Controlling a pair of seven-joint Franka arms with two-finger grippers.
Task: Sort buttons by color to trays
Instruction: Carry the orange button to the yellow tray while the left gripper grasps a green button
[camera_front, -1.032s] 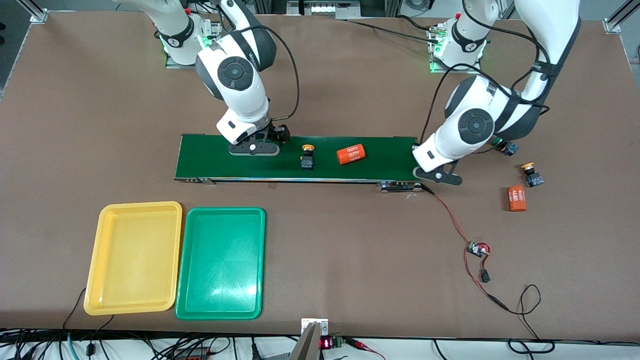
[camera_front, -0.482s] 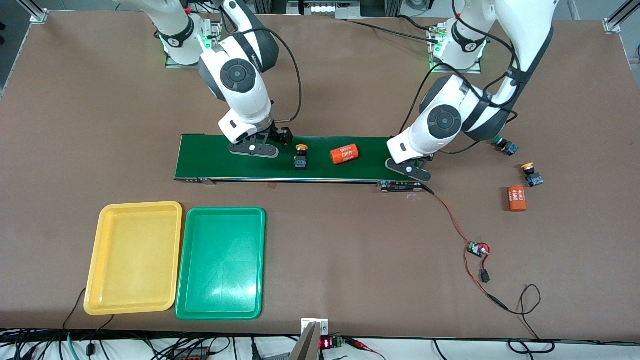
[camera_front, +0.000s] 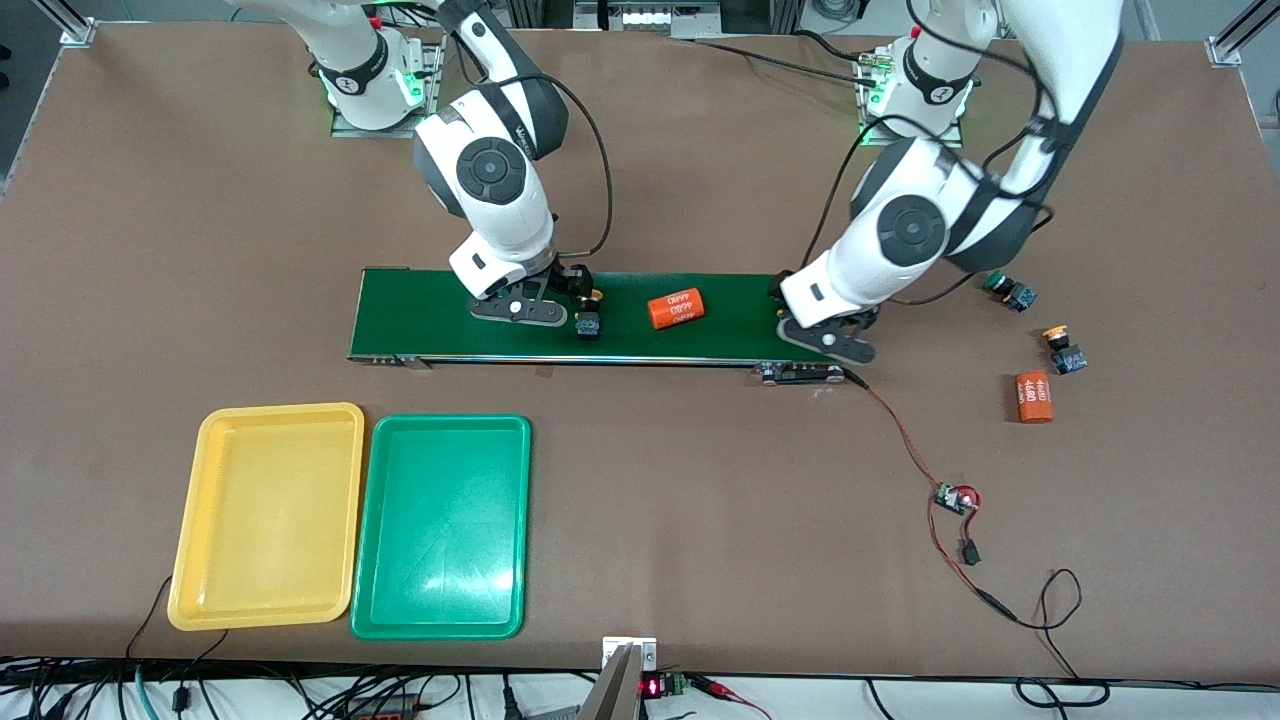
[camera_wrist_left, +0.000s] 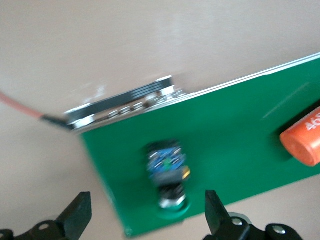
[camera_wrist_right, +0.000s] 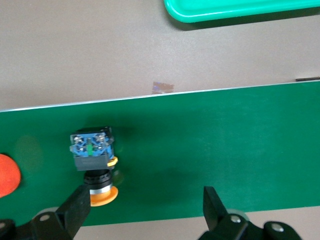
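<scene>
You are looking at the conveyor belt (camera_front: 600, 325), with the yellow tray (camera_front: 268, 515) and green tray (camera_front: 440, 525) lying nearer the front camera. The right gripper (camera_wrist_right: 142, 207) is hanging open over a yellow button (camera_wrist_right: 92, 162) on the belt. The left gripper (camera_wrist_left: 147, 217) is hovering open over a green button (camera_wrist_left: 167, 175) at the belt's end toward the left arm.

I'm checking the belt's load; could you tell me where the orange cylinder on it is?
The orange cylinder lies on the conveyor belt near its middle, between the two grippers, beside the yellow button.
</scene>
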